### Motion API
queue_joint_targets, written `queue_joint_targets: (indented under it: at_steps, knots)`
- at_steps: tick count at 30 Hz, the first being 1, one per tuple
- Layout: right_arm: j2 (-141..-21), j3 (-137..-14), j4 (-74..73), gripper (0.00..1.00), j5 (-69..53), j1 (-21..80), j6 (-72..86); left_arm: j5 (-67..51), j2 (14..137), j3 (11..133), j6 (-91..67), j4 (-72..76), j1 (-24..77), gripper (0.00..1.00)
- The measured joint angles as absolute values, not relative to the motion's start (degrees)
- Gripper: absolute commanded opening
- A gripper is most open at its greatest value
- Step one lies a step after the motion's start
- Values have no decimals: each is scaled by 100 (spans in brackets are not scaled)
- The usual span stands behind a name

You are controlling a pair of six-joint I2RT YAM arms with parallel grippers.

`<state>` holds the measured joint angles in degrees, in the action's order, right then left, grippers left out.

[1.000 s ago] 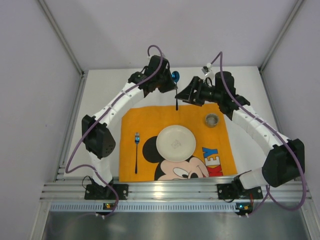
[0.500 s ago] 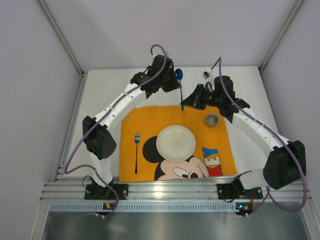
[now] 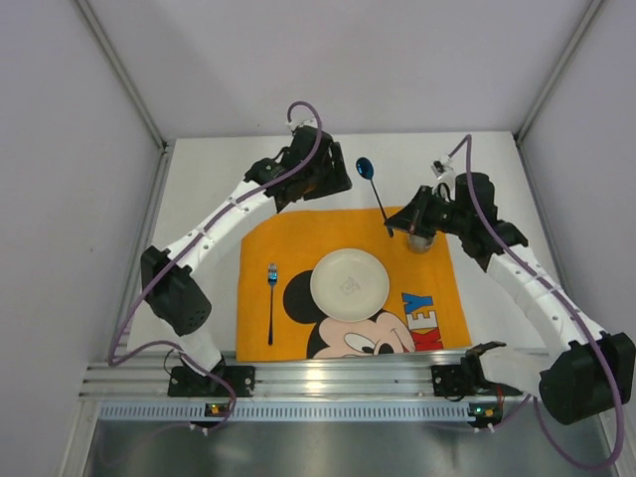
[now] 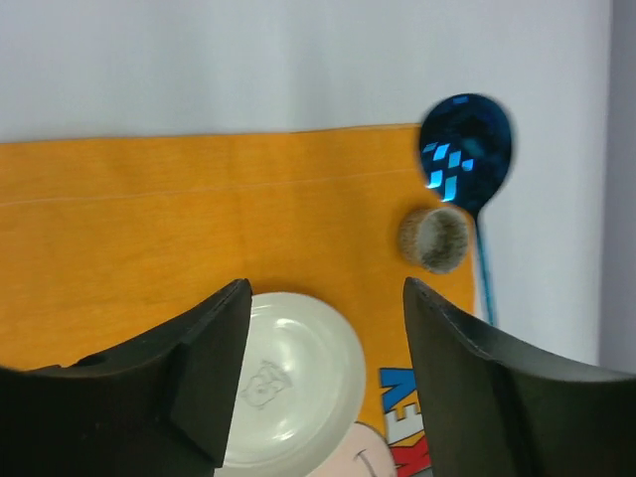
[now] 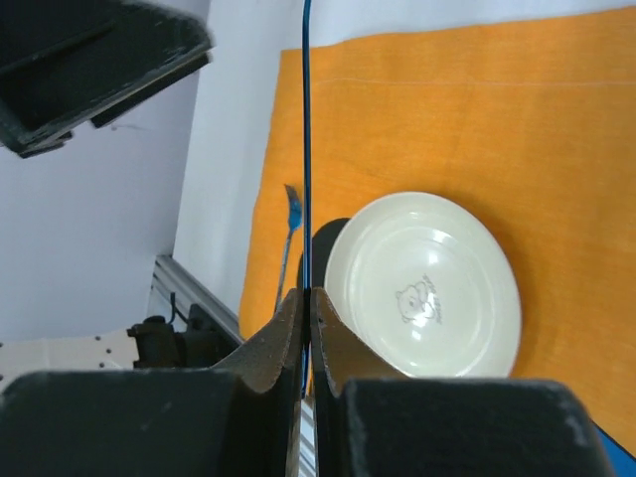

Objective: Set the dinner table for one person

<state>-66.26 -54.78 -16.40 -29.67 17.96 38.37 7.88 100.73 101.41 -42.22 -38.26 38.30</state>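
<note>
The right gripper (image 5: 306,298) pinches a blue spoon (image 3: 376,197) by its handle over the orange Mickey Mouse cloth (image 3: 298,234), at the plate's (image 3: 349,284) 1 o'clock, beside the cup (image 3: 422,241). The left gripper (image 4: 324,288) hangs wide and empty at 11 o'clock. A fork (image 3: 271,298) lies at 9 o'clock. The white dinner table (image 3: 189,179) spreads beneath it all.

left arm (image 3: 224,211) and right arm (image 3: 529,280) are wearing white link shells, black joint housings; purple cables (image 3: 300,103) are trailing off each; fingers (image 4: 214,348) are showing matte black.
</note>
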Motion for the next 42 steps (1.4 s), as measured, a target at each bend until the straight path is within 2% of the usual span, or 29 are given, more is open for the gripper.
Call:
queue_joint_targets:
  at_steps: [1,2,9,18,24,32,42]
  knots:
    - [-6471,-5349,-1721,0,-2974,1688,3791,897,9926,9974,-4189,-3883,3822,93]
    - [-6353,-5236,-1758,0,-2963,1605,3743,1026,9741,9769,-4156,-3905,3811,98]
    - [-5612,-4215,-2261,0,-2899,1437,3590,1557,8853,8989,-3896,-4130,3730,98]
    - [-4908,-3439,-3044,0,-2412,1369,3909,1726,8543,8656,-3623,-4217,3085,98]
    - [-4877,-2812,-3192,0,-2112,1358,4117,1586,8409,8291,-3509,-4239,2477,98]
    - [-5070,-2043,-3116,0,-2095,1358,4165,1428,8274,7944,-3352,-4252,2265,98]
    - [-5085,-1962,-3148,0,-2064,1358,4112,1382,8062,7463,-3253,-4239,1881,98]
